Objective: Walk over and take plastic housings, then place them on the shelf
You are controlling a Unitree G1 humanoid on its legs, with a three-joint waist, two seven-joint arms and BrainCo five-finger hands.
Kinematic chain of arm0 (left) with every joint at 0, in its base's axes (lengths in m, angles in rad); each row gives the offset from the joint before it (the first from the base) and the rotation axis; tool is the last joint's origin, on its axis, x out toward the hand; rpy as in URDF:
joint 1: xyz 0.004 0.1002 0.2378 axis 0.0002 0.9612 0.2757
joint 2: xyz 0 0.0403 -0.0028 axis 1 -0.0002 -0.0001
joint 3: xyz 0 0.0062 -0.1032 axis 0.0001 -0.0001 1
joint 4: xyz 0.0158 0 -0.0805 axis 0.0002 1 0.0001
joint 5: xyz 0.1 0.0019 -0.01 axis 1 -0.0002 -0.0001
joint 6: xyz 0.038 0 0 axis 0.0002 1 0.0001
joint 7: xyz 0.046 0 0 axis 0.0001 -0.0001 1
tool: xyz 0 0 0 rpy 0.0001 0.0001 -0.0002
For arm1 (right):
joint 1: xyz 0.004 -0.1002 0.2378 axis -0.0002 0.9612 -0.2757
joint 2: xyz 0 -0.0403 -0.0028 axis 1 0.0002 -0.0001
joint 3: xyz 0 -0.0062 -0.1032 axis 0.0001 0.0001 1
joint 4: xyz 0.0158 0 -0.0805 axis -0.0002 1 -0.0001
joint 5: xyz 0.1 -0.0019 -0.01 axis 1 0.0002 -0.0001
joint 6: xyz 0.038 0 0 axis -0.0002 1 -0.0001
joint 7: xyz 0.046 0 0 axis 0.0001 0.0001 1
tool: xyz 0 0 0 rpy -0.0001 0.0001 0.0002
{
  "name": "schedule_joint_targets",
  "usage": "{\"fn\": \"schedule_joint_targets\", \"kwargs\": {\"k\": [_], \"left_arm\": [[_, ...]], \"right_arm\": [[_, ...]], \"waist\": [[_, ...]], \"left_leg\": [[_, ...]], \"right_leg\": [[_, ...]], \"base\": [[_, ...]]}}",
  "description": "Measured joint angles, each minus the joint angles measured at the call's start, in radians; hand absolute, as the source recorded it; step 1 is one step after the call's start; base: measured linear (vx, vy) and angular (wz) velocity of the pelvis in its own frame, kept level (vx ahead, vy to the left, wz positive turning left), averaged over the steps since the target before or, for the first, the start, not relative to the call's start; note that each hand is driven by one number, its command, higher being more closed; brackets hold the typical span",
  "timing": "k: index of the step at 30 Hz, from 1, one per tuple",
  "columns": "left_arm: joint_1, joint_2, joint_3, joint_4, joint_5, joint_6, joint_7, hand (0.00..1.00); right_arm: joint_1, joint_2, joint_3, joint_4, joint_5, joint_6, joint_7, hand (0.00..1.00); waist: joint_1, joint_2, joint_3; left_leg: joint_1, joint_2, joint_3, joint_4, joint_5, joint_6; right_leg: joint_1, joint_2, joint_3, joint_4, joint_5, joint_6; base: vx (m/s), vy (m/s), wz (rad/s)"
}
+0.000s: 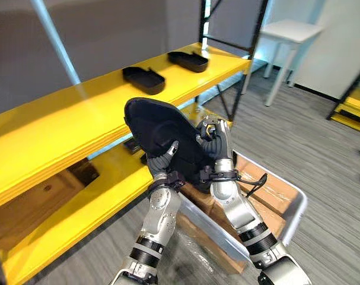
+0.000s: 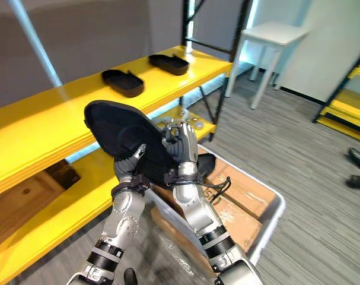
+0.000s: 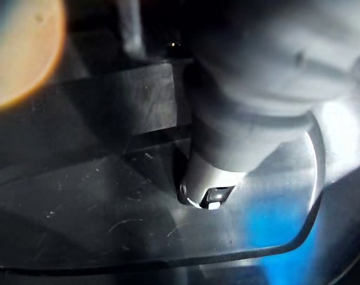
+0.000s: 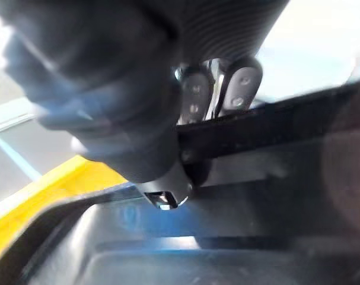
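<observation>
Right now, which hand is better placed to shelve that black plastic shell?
Probably the left hand: it and the right hand both grip the black plastic housing, but the yellow shelf lies to the left.

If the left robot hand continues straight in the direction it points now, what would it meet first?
Apart from the held housing it grips, the left robot hand would probably first meet the front edge of the upper yellow shelf, near the closer housing lying there. Depth is unclear.

White table [image 1: 291,31] stands on grey plank floor [image 1: 322,148] near grey wall [image 1: 108,29].
</observation>
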Motion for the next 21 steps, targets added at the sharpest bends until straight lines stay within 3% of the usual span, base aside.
{"fn": "schedule_joint_targets", "kwargs": {"k": [2, 3, 4, 5, 7, 8, 9, 10, 11, 12, 14, 15, 16, 18, 19, 20, 21], "left_arm": [[0.013, 0.006, 0.016, -0.048, -0.016, -0.006, -0.010, 1.00], [0.032, 0.014, 0.020, -0.092, -0.016, -0.006, -0.017, 1.00], [0.039, 0.020, 0.020, -0.109, -0.016, -0.006, -0.018, 1.00], [0.045, 0.026, 0.026, -0.128, -0.015, -0.006, -0.020, 1.00], [0.045, 0.029, 0.043, -0.128, -0.014, -0.003, -0.021, 1.00], [0.045, 0.044, 0.063, -0.128, -0.009, 0.003, -0.021, 1.00], [0.041, 0.042, 0.111, -0.146, 0.005, 0.006, -0.020, 1.00], [0.041, 0.043, 0.132, -0.170, 0.017, 0.004, -0.019, 1.00], [0.028, 0.069, 0.162, -0.204, 0.052, -0.014, -0.020, 1.00], [0.013, 0.099, 0.178, -0.214, 0.110, -0.014, -0.024, 1.00], [0.012, 0.125, 0.190, -0.239, 0.166, -0.019, -0.037, 1.00], [0.013, 0.145, 0.190, -0.256, 0.221, -0.021, -0.050, 1.00], [0.014, 0.150, 0.189, -0.260, 0.237, -0.021, -0.058, 1.00], [0.050, 0.175, 0.191, -0.269, 0.290, -0.019, -0.074, 1.00], [0.083, 0.189, 0.203, -0.279, 0.314, -0.016, -0.083, 1.00], [0.142, 0.184, 0.221, -0.300, 0.350, -0.006, -0.091, 1.00], [0.163, 0.182, 0.228, -0.309, 0.369, -0.002, -0.095, 1.00]], "right_arm": [[0.005, 0.008, 0.007, -0.034, 0.000, 0.000, -0.006, 1.00], [0.014, 0.020, 0.011, -0.055, 0.001, -0.014, -0.008, 0.00], [0.019, 0.025, 0.012, -0.063, 0.003, -0.021, -0.011, 0.00], [0.028, 0.027, 0.019, -0.074, 0.024, -0.044, -0.011, 0.00], [0.053, 0.027, 0.021, -0.074, 0.061, -0.078, -0.011, 0.00], [0.069, 0.028, 0.026, -0.073, 0.098, -0.102, -0.005, 0.00], [0.094, 0.031, 0.033, -0.063, 0.145, -0.116, 0.021, 0.00], [0.104, 0.035, 0.038, -0.050, 0.156, -0.116, 0.035, 0.00], [0.126, 0.047, 0.049, -0.029, 0.185, -0.124, 0.067, 0.00], [0.129, 0.058, 0.041, -0.024, 0.197, -0.124, 0.094, 0.00], [0.129, 0.059, 0.025, -0.024, 0.226, -0.127, 0.126, 0.00], [0.148, 0.059, -0.019, -0.027, 0.235, -0.128, 0.142, 0.00], [0.162, 0.058, -0.046, -0.034, 0.235, -0.129, 0.144, 0.00], [0.229, 0.059, -0.144, -0.069, 0.267, -0.129, 0.149, 0.00], [0.248, 0.058, -0.167, -0.079, 0.283, -0.131, 0.150, 0.00], [0.267, 0.035, -0.192, -0.083, 0.306, -0.132, 0.154, 0.00], [0.282, 0.025, -0.211, -0.092, 0.307, -0.132, 0.155, 0.00]], "waist": [[0.010, 0.003, -0.001], [0.006, -0.011, -0.003], [0.003, -0.017, -0.005], [0.000, -0.023, -0.005], [-0.005, -0.030, 0.000], [-0.005, -0.047, 0.013], [-0.010, -0.055, 0.021], [-0.018, -0.055, 0.024], [-0.027, -0.058, 0.025], [-0.030, -0.053, 0.028], [-0.028, -0.052, 0.029], [-0.032, -0.053, 0.029], [-0.037, -0.054, 0.028], [-0.048, -0.076, 0.016], [-0.048, -0.085, 0.014], [-0.050, -0.044, 0.009], [-0.048, -0.030, 0.006]], "left_leg": [[0.019, -0.017, -0.001, -0.008, 0.068, -0.035], [0.039, -0.064, -0.003, -0.008, 0.070, -0.040], [0.046, -0.089, -0.007, -0.008, 0.059, -0.036], [0.066, -0.139, -0.026, -0.008, 0.037, -0.022], [0.102, -0.187, -0.064, 0.001, 0.016, -0.003], [0.136, -0.216, -0.106, 0.026, -0.021, 0.009], [0.160, -0.226, -0.157, 0.049, -0.049, 0.019], [0.167, -0.223, -0.186, 0.053, -0.062, 0.025], [0.165, -0.215, -0.249, 0.063, -0.073, 0.030], [0.166, -0.216, -0.302, 0.062, -0.078, 0.030], [0.164, -0.224, -0.357, 0.061, -0.083, 0.028], [0.156, -0.233, -0.420, 0.069, -0.080, 0.018], [0.150, -0.237, -0.448, 0.074, -0.083, 0.014], [0.147, -0.273, -0.521, 0.089, -0.100, -0.010], [0.150, -0.287, -0.529, 0.096, -0.116, -0.026], [0.129, -0.252, -0.533, 0.128, -0.141, -0.044], [0.115, -0.233, -0.537, 0.148, -0.157, -0.050]], "right_leg": [[0.001, -0.040, 0.000, 0.057, -0.030, 0.027], [0.001, -0.112, -0.004, 0.134, -0.067, 0.051], [0.003, -0.144, -0.008, 0.163, -0.081, 0.055], [0.013, -0.209, -0.014, 0.233, -0.092, 0.066], [0.005, -0.308, 0.012, 0.414, -0.087, 0.056], [-0.024, -0.370, 0.109, 0.587, -0.040, -0.033], [-0.084, -0.369, 0.272, 0.719, 0.072, -0.122], [-0.117, -0.343, 0.359, 0.772, 0.065, -0.091], [-0.166, -0.251, 0.475, 0.820, -0.065, -0.033], [-0.199, -0.166, 0.548, 0.771, -0.140, -0.024], [-0.218, -0.085, 0.614, 0.598, -0.174, -0.015], [-0.230, -0.017, 0.713, 0.425, -0.172, -0.009], [-0.234, 0.001, 0.748, 0.373, -0.170, -0.008], [-0.231, 0.005, 0.787, 0.219, -0.012, 0.023], [-0.224, -0.013, 0.767, 0.202, 0.003, 0.048], [-0.192, 0.013, 0.753, 0.137, 0.019, 0.035], [-0.177, 0.029, 0.737, 0.097, 0.036, 0.029]], "base": [[0.15, 0.188, 0.14], [0.18, 0.231, 0.22], [0.24, 0.283, 0.46], [0.17, 0.195, 0.58], [0.15, 0.215, 0.79], [0.17, 0.283, 1.13], [0.17, 0.220, 1.15], [0.14, 0.065, 1.34], [0.17, -0.098, 1.45], [0.18, -0.104, 1.59], [0.21, -0.085, 1.28], [0.24, -0.109, 1.26], [0.29, -0.174, 1.75], [0.23, -0.206, 1.18], [0.22, -0.211, 0.43], [0.18, -0.136, 0.24], [0.25, -0.142, 0.15]]}}
